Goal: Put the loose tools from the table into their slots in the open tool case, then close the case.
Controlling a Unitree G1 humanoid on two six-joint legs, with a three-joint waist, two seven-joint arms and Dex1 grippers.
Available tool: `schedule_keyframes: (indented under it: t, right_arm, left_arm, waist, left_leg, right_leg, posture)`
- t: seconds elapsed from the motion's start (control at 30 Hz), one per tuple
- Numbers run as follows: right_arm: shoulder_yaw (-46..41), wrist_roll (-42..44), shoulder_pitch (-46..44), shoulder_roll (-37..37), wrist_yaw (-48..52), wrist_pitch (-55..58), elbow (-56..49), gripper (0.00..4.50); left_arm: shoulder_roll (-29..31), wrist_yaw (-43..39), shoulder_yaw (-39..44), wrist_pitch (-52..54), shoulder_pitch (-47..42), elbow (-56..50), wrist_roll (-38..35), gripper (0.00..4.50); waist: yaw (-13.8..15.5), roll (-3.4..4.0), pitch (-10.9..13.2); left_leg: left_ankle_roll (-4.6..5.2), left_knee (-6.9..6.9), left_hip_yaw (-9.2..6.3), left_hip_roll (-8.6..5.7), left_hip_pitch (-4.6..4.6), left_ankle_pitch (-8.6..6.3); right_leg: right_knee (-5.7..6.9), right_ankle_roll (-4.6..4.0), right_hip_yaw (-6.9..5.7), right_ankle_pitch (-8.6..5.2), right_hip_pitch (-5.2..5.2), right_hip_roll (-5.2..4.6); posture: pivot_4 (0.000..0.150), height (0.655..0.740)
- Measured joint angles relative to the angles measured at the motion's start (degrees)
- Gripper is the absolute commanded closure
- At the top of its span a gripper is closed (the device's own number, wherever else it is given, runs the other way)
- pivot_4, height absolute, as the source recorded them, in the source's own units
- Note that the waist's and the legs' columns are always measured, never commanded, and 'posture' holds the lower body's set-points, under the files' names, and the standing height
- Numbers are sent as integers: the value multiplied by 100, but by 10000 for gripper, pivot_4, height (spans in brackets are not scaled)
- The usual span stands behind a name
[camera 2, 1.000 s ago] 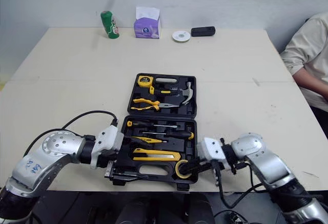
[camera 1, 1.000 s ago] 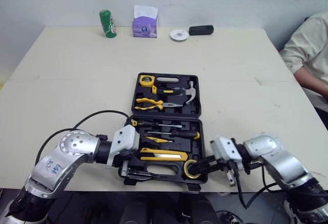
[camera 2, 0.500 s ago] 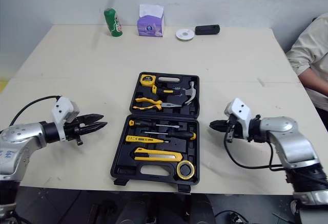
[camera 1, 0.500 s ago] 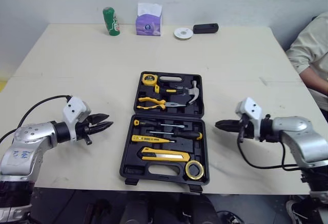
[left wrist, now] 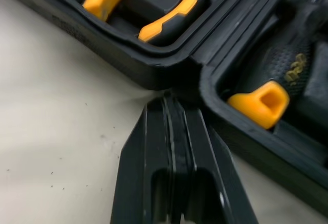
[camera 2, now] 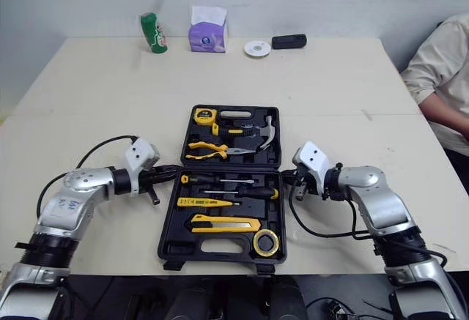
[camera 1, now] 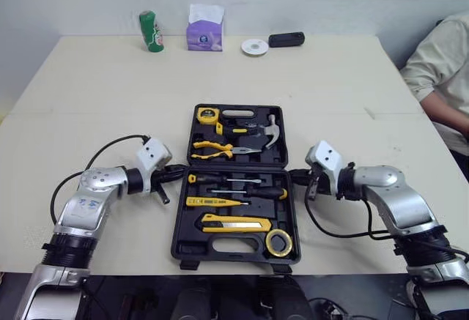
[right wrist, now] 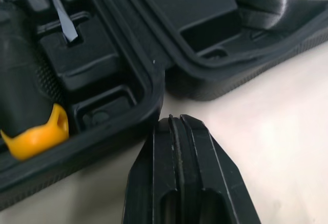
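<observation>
Bench (camera 1: pixel 95 93): no loose tools on it that I can see. Case (camera 1: pixel 179 225) lies open mid-bench by the front edge, and the tools (camera 1: pixel 234 223) in it look seated. Change: half a second back both arms were out wide, now both are in at the hinge line. Left gripper (camera 1: pixel 183 168) is on the case's left side, right gripper (camera 1: pixel 291 176) on its right, jaws closed and empty on both. Reads as stowing done, lining up for the close. Can't tell if the tips actually touch the shell, or which half is meant to fold.
</observation>
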Motion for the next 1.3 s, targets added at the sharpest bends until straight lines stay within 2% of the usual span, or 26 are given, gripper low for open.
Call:
schedule_keyframes:
  t: [0.33,0.53,0.6,0.63,0.7,0.87,0.9,0.93,1.03,1.17,1.3]
  right_arm:
    - [51,-232,-233,35,158,-81,255,45000]
    - [190,-678,-240,-169,94,-619,260,45000]
    - [131,-765,-206,-351,37,-656,260,45000]
    - [65,-761,-169,-411,20,-626,260,41828]
    - [-243,-622,-64,-531,9,-275,247,35796]
    - [-776,-30,-279,-380,-227,1251,-33,9901]
    - [-800,89,-459,-258,-341,1598,-97,5318]
    - [-863,216,-681,-76,-509,2022,-153,723]
    - [-1005,487,-1251,352,-1009,3017,-175,723]
    - [-1133,662,-1675,788,-1499,3874,-42,723]
    - [-1124,700,-1849,1016,-1842,4209,20,723]
  left_arm:
    - [-124,-60,-7,-64,-102,169,71,44552]
    - [-124,5,4,169,-136,134,89,44552]
    - [-86,25,167,408,-85,101,-61,38462]
    - [-47,35,270,513,-53,102,-122,36162]
    - [48,176,678,988,-4,100,-341,28324]
    - [-65,917,1441,2609,-513,107,-833,4180]
    - [-152,1099,1499,2952,-772,106,-912,169]
    - [-240,1276,1529,3303,-1048,105,-989,0]
    - [-426,1609,1532,4035,-1604,105,-1141,0]
    - [-619,1922,1403,4584,-1843,208,-1195,0]
    - [-693,2105,1114,4605,-1968,359,-1085,0]
  waist:
    - [9,0,0]
    - [11,0,0]
    - [1,0,0]
    - [1,0,0]
    - [-16,0,0]
    - [0,-2,1]
    - [-1,-4,3]
    - [-1,-5,3]
    - [-4,-4,3]
    - [-16,-5,3]
    - [-16,-5,3]
  left_leg:
    - [5,1,-2,-2,5,4]
    - [4,1,-3,-4,8,5]
    - [4,1,-3,-3,8,5]
    - [4,1,-5,-2,6,5]
    - [3,1,-5,-1,6,6]
    - [3,1,-9,-1,5,11]
    - [3,2,-10,-3,2,11]
    - [3,2,-12,-3,2,11]
    - [1,-1,-11,-5,-2,10]
    - [1,-3,-8,-6,-11,10]
    - [-4,-3,-8,-6,-10,14]
  right_leg:
    - [0,1,0,1,6,-6]
    - [3,3,1,2,9,-9]
    - [1,3,1,1,8,-8]
    - [1,2,0,1,7,-7]
    - [1,2,0,1,6,-5]
    - [8,2,1,1,7,-6]
    - [8,3,0,2,5,-7]
    - [9,3,0,2,6,-7]
    - [5,3,-1,2,3,-4]
    - [-2,3,-1,2,-2,5]
    - [2,3,0,2,-3,7]
  posture:
    - [1500,7278]
    - [1500,7278]
    - [1500,7278]
    - [1500,7278]
    - [1500,7278]
    - [1500,7278]
    - [1500,7278]
    - [1500,7278]
    - [1500,7278]
    - [1500,7278]
    - [1500,7278]
